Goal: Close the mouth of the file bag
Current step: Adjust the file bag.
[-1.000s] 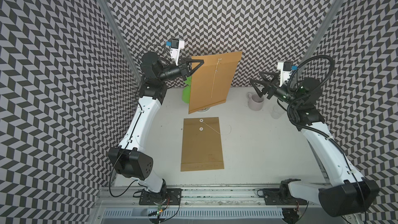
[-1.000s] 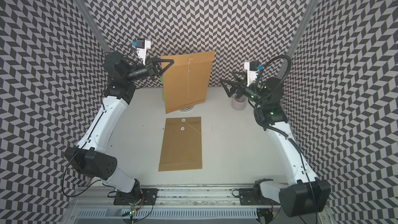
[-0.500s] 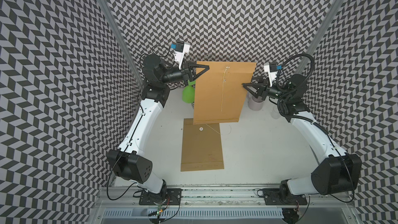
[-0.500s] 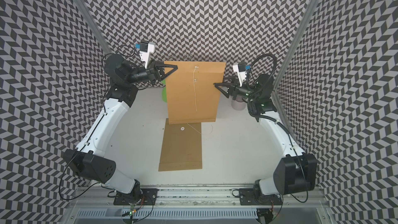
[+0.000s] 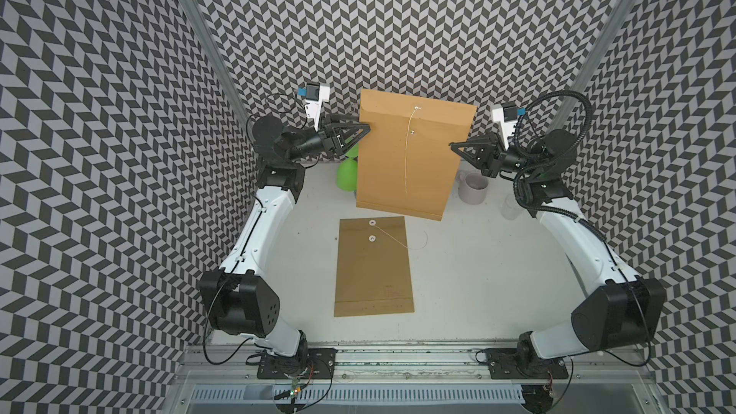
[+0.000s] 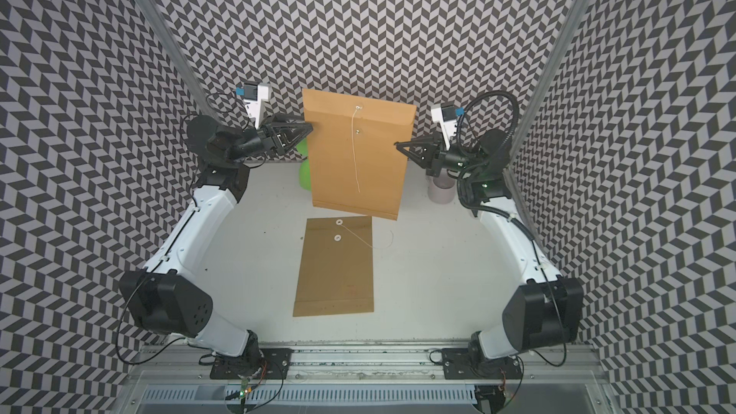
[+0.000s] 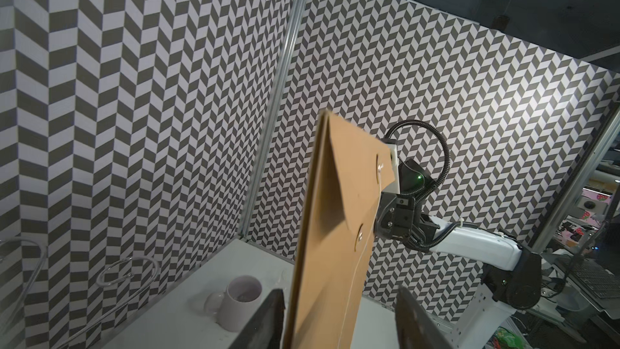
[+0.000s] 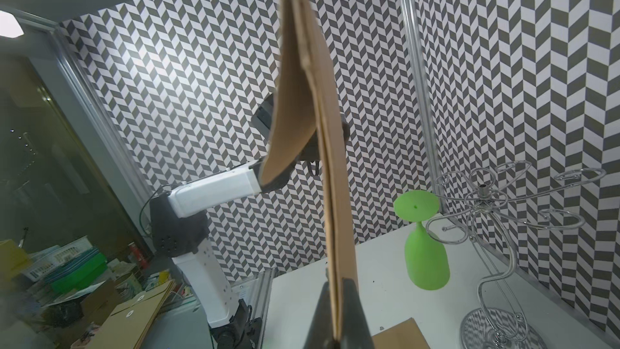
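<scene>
Pinching the raised file bag [image 5: 414, 153] in right end effector [image 5: 453, 145] only, holding left end effector [image 5: 367, 131] spread, risking sag and slip.

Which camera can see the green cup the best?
The right wrist view: the whole green cup stands upside down on the table. In both top views the held file bag hides part of it. The left wrist view doesn't show it.
</scene>
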Controlling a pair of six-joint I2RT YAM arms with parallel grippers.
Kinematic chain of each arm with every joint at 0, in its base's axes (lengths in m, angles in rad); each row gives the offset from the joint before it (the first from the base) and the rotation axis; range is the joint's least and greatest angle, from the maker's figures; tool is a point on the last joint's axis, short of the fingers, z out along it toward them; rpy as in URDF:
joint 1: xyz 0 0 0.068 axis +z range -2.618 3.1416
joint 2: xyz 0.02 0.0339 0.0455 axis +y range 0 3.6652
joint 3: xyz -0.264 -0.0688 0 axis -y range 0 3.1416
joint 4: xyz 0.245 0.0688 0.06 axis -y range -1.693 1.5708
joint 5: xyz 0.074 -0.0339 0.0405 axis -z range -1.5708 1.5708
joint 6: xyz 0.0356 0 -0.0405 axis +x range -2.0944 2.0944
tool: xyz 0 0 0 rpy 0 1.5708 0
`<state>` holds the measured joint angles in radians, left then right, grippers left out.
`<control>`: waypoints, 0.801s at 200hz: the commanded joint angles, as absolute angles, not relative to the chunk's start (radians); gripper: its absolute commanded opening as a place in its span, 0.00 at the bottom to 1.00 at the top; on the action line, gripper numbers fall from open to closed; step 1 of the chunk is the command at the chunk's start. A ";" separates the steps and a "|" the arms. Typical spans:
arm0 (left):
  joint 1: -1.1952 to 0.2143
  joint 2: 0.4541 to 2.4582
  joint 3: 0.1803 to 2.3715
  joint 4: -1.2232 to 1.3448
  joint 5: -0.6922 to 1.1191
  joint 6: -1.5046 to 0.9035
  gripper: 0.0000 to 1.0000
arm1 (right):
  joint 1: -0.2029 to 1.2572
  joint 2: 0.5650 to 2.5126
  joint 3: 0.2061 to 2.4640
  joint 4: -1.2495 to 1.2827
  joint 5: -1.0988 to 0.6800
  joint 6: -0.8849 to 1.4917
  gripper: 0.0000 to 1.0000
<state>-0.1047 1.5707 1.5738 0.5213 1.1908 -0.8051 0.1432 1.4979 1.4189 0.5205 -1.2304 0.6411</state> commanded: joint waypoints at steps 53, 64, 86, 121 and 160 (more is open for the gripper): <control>-0.202 1.576 1.557 0.647 1.292 -0.796 0.41 | 0.148 1.530 1.470 0.554 -1.287 0.730 0.00; -0.215 1.577 1.554 0.646 1.302 -0.792 0.36 | 0.149 1.535 1.475 0.551 -1.285 0.732 0.00; -0.222 1.558 1.526 0.615 1.311 -0.760 0.32 | 0.148 1.540 1.485 0.552 -1.289 0.744 0.00; -0.242 1.524 1.512 0.497 1.303 -0.662 0.29 | 0.150 1.534 1.481 0.589 -1.302 0.791 0.00; -0.227 1.521 1.526 0.483 1.217 -0.709 0.06 | 0.152 1.490 1.447 0.522 -1.272 0.729 0.06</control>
